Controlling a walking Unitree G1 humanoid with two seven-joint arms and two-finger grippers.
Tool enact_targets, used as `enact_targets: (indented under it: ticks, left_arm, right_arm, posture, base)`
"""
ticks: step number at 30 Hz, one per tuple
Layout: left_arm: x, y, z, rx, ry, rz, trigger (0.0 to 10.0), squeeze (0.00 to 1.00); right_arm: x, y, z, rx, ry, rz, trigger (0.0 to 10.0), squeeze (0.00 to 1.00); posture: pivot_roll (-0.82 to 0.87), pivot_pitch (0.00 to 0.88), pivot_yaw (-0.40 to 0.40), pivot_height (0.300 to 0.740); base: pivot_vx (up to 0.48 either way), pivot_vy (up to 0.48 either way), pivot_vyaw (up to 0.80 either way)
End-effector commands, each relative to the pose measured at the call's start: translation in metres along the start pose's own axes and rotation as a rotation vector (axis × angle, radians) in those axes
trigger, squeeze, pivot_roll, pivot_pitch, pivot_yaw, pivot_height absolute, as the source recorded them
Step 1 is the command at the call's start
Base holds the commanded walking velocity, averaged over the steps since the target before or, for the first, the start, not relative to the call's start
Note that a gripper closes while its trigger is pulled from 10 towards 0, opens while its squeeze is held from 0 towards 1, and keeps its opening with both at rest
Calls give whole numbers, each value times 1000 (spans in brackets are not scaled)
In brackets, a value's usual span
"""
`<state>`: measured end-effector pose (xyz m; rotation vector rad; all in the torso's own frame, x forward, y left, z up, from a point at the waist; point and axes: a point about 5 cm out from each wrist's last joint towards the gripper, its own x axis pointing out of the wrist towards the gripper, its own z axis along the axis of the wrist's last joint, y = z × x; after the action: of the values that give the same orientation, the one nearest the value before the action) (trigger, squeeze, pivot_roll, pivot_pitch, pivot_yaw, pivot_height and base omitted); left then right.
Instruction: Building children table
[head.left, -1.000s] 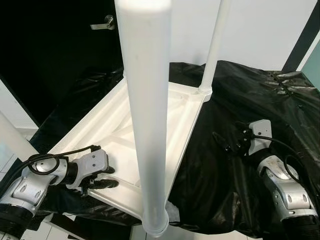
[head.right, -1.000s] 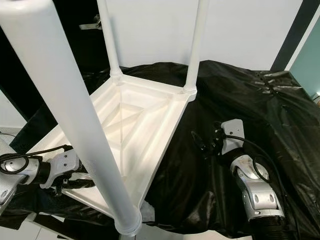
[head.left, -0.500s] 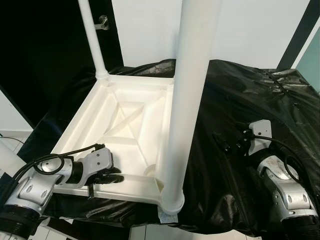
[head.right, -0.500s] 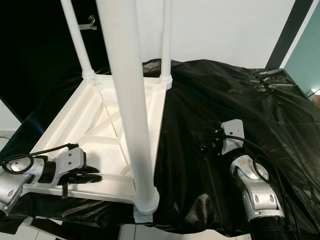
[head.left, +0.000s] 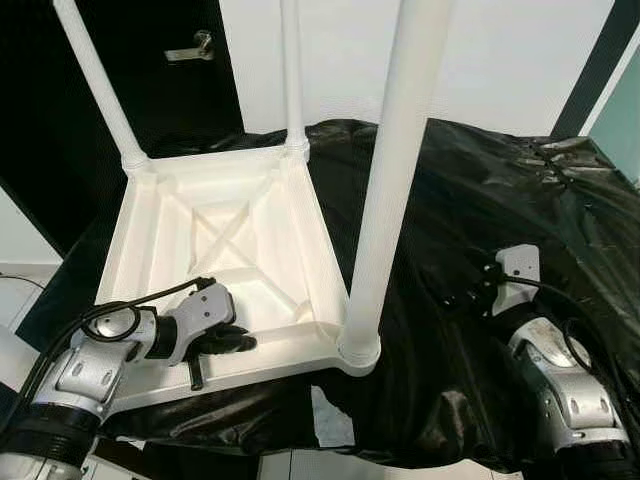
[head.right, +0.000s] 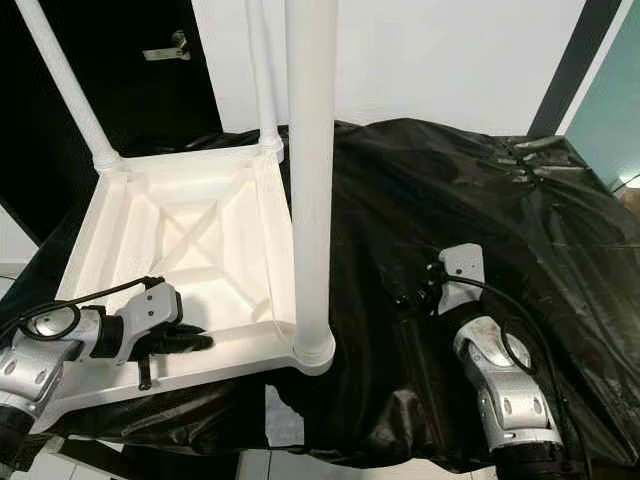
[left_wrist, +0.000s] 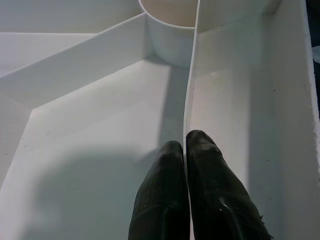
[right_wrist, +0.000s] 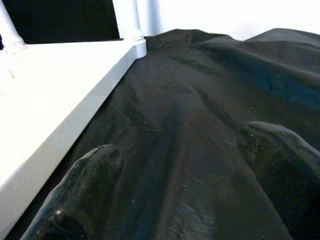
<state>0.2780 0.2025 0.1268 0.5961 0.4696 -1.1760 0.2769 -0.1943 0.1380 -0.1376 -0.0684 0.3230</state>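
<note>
Left gripper is pinching a thin rib inside the upside-down table, maybe to turn it. Table is lying on the black sheet, legs pointing up. Right gripper is spread wide.

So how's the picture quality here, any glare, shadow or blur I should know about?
Left eye view: sharp, with sheen on the black plastic sheet and a doorway left almost black. Left wrist view: the left hand casts a soft shadow inside the upturned white table. Right wrist view: the near fingertips are blurred and the table edge is overexposed.
</note>
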Motion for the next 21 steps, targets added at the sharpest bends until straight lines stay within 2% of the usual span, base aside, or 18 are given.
enact_targets:
  ticks: [1, 2, 3, 6, 7, 8, 10, 12, 13, 14, 15, 16, 17, 20, 21]
  left_arm:
    - [-3, 14, -13, -68, 26, 342, 0, 0]
    - [-2, 12, -9, -70, -12, 322, 10000, 0]
    - [-2, 12, -9, -70, -12, 322, 10000, 0]
    - [-4, 5, 2, -82, -123, 240, 10000, 0]
    - [-4, 5, 2, -82, -123, 240, 10000, 0]
    - [-5, 4, 5, -81, -145, 220, 10000, 1000]
    - [-5, 4, 6, -97, -153, 217, 10000, 1000]
    - [-5, 4, 7, -79, -147, 214, 10000, 1000]
    - [-6, 4, 7, -44, -130, 222, 10000, 1000]
    - [-7, 3, 9, -36, -136, 216, 10000, 604]
    - [-7, 3, 9, -36, -136, 216, 10000, 604]
    - [-8, 3, 11, -31, -142, 210, 10000, 59]
    - [-10, 2, 13, -22, -157, 210, 10000, 0]
    - [-12, 0, 15, -22, -174, 200, 10000, 0]
    - [-14, -2, 17, -14, -204, 188, 10000, 0]
  right_arm:
    - [-4, 1, 1, 16, -19, -14, 10000, 0]
    - [-10, 5, 0, 32, -32, 14, 10000, 0]
    - [-10, 5, 0, 32, -32, 14, 10000, 0]
    - [-26, 15, -1, 62, -42, 88, 10000, 0]
    - [-26, 15, -1, 62, -42, 88, 10000, 0]
    - [-29, 16, -2, 60, -35, 93, 10000, 0]
    - [-30, 16, -3, 60, -30, 97, 10000, 0]
    - [-31, 16, -3, 60, -28, 105, 10000, 0]
    - [-32, 17, -3, 61, -27, 117, 10000, 0]
    - [-34, 18, -2, 61, -24, 145, 10000, 0]
    - [-34, 18, -2, 61, -24, 145, 10000, 0]
    - [-35, 20, -2, 61, -22, 164, 10000, 0]
    - [-36, 22, -2, 59, -17, 193, 10000, 0]
    - [-38, 24, -1, 60, -13, 223, 10000, 0]
    - [-41, 28, -1, 66, -7, 267, 10000, 0]
  posture:
    - [7, 0, -9, 740]
    - [5, 0, -7, 740]
    - [5, 0, -7, 740]
    - [1, 0, -4, 740]
    - [1, 0, -4, 740]
    - [-1, 0, -2, 740]
    - [-1, 0, -2, 740]
    - [-2, 0, 0, 740]
    - [-2, 0, 1, 740]
    - [-2, 0, 4, 740]
    - [-2, 0, 4, 740]
    - [-2, 0, 3, 740]
    - [-1, 0, 4, 740]
    - [0, 0, 5, 740]
    - [1, 0, 7, 740]
  base:
    - [0, 0, 0]
    - [0, 0, 0]
    - [0, 0, 0]
    - [0, 0, 0]
    - [0, 0, 0]
    - [0, 0, 0]
    - [0, 0, 0]
    - [0, 0, 0]
    - [0, 0, 0]
    - [0, 0, 0]
    - [0, 0, 0]
    - [0, 0, 0]
    - [0, 0, 0]
    - [0, 0, 0]
    - [0, 0, 0]
